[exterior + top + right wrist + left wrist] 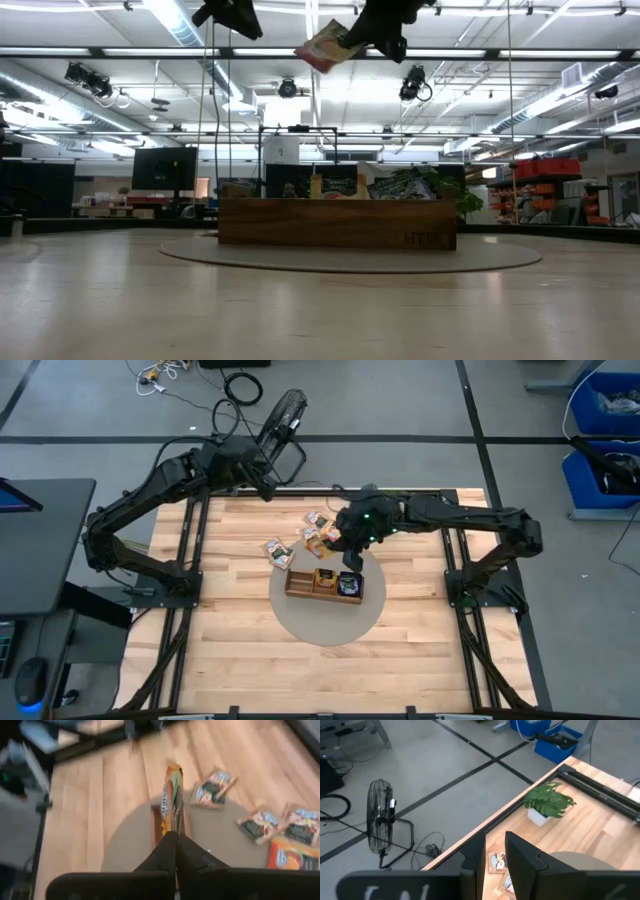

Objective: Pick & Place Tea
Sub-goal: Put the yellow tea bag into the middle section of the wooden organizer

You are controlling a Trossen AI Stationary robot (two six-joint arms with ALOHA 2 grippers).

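Gripping one orange tea packet (173,795) edge-on, long axis pointing away from its closed fingers, the right end effector (175,836) hovers above four loose packets (212,790) on the desk (120,785).

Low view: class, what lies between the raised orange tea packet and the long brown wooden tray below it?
Nothing: the orange tea packet, held by the right end effector, hangs over the long brown wooden tray with empty air between.

- You have one wooden tray (323,582) with three compartments.
- You can count about four tea packets (277,550) loose on the desk (240,650), though they overlap.
- One packet (173,795) is in the right claw (175,839).
- One potted plant (547,802).
- One floor fan (381,817).
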